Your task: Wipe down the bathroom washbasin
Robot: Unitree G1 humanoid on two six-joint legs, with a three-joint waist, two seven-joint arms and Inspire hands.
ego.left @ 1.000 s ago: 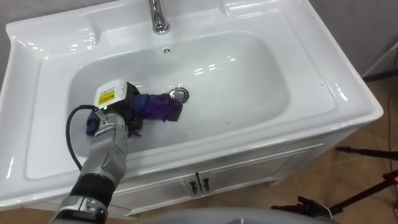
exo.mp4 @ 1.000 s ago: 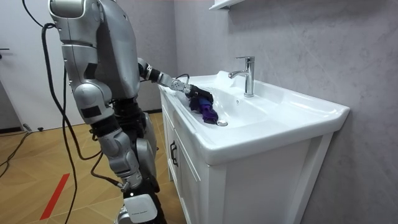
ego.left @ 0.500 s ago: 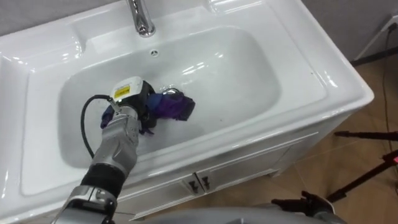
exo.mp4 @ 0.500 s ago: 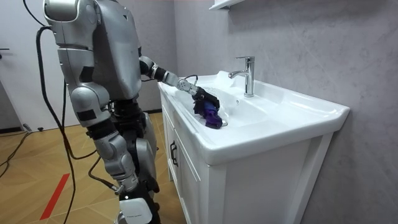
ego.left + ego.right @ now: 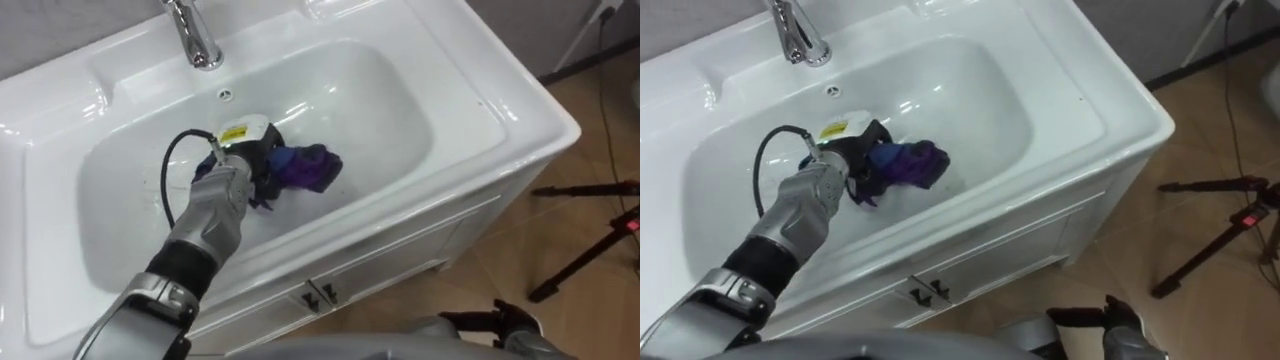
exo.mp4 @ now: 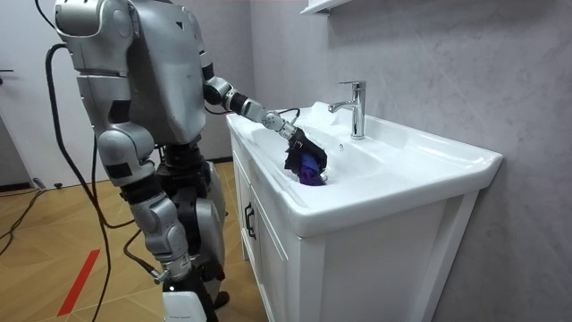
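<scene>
pressing the bunched purple cloth (image 5: 305, 168) onto the basin (image 5: 380, 100) floor with fingers clenched round it, the left hand (image 5: 243, 160) may lose the loosely held end if it drags on the curved wall

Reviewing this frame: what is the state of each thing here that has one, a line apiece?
Left hand: shut on the cloth, down in the basin.
Cloth: bunched up, lying on the basin floor, gripped at one end.
Basin: no pooled water to be seen.
Faucet: no water running.
Cabinet doors: closed.
</scene>
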